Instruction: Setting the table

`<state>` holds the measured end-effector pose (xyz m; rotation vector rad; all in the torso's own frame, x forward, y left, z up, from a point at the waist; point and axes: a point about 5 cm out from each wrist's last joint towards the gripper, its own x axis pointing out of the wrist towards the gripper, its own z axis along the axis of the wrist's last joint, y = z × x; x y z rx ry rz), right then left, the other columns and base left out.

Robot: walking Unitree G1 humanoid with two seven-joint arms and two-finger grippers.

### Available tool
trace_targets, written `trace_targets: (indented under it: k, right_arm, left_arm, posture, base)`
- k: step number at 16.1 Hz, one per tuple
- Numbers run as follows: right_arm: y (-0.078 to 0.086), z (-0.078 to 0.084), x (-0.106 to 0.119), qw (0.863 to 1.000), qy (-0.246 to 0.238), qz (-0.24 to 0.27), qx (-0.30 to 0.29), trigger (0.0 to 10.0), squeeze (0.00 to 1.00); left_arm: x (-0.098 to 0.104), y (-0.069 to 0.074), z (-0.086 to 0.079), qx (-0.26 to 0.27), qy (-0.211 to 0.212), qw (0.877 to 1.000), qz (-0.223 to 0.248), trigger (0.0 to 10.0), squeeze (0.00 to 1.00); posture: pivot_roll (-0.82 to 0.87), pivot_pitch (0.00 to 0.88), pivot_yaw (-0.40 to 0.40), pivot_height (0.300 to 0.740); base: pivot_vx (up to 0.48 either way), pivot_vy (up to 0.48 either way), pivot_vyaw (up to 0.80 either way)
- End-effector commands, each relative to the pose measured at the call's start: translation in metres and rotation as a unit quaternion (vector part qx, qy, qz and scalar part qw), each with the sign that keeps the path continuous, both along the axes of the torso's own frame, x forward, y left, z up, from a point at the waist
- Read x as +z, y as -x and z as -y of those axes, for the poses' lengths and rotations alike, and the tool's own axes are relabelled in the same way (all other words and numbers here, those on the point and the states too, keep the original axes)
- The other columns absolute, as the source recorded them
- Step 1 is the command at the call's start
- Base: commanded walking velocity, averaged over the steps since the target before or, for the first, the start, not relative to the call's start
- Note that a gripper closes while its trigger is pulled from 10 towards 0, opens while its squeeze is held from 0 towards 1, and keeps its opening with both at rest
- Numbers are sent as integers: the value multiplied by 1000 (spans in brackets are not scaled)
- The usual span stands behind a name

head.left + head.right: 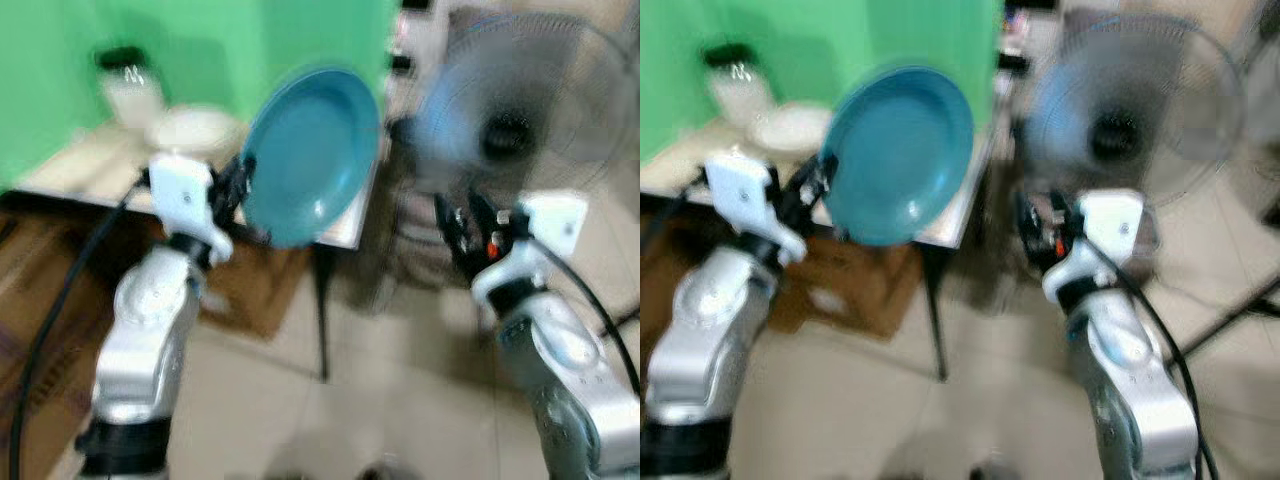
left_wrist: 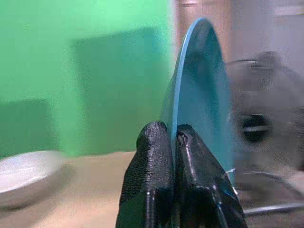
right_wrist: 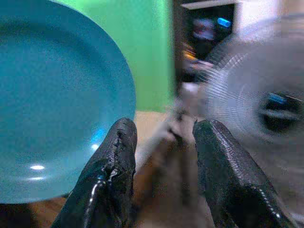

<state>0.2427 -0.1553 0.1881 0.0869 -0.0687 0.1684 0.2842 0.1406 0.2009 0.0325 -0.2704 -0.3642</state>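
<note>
Your left gripper (image 2: 173,142) pinches the blue plate (image 1: 310,150) upright by its rim; right gripper (image 3: 164,142) at 3 o'clock, spread, empty.

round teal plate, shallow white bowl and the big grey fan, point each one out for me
round teal plate (image 1: 308,150), left eye view, middle of its inner face
shallow white bowl (image 1: 192,130), left eye view, centre of the bowl
big grey fan (image 1: 520,105), left eye view, front grille near the hub
</note>
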Motion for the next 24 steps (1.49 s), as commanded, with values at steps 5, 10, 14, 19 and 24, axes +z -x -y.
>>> trace_targets:
  k: [5,10,14,19,24]
  right_arm:
    - [-1,-4,-1,1000,5,3,-1,10000,0]
    - [-1,3,-12,999,41,-15,-32,10000,0]
    - [-1,19,-17,995,46,-21,-91,10000,0]
    - [0,27,-14,993,32,-18,-113,10000,0]
    - [-3,13,-16,995,54,-28,-79,10000,0]
  left_arm:
    - [0,3,-1,0,17,1000,3,10000,0]
    - [-22,2,-11,34,1,998,-46,10000,0]
    - [-16,-1,-13,55,13,998,-18,10000,0]
    - [-15,-2,-7,15,-16,1000,-21,10000,0]
    - [-19,-4,-5,40,8,998,-37,10000,0]
  posture:
    - [34,0,12,740]
    - [34,0,10,740]
    - [33,0,14,740]
    - [23,0,9,740]
    - [13,0,10,740]
  base:
    - [0,0,-800]
    - [0,0,-800]
    - [0,0,-800]
    - [0,0,-800]
    - [0,0,-800]
